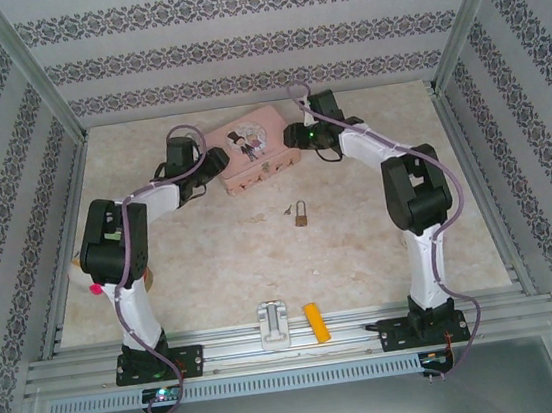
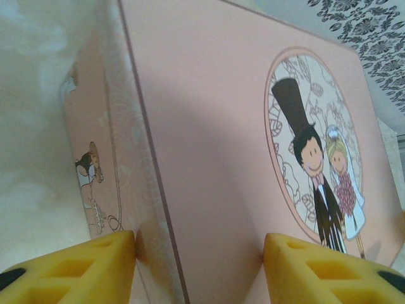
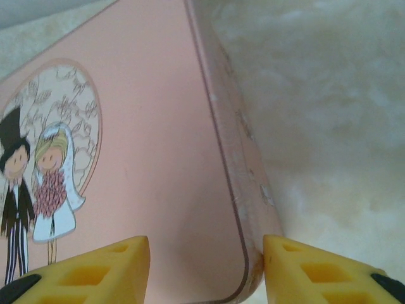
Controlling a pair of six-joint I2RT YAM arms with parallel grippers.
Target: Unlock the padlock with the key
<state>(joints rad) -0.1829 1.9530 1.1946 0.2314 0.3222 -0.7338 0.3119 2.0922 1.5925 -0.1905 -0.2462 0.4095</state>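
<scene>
Left wrist view: the left gripper point(image 2: 199, 246) has its yellow fingers point(image 2: 95, 259) partly apart, astride an edge of the pink tin point(image 2: 209, 126). One finger is beside the side wall and one is over the lid; whether they press it I cannot tell. The right gripper point(image 3: 205, 246) stands the same way at the tin's other end. The padlock point(image 1: 300, 215) lies on the table point(image 1: 213, 265) in front of the tin, with the key point(image 1: 285, 209) just beside it, apart from both grippers.

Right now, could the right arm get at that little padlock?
Probably yes: the padlock lies uncovered on the table, apart from the pink tin; the right gripper, at the tin's end, would need to swing back toward it.
</scene>
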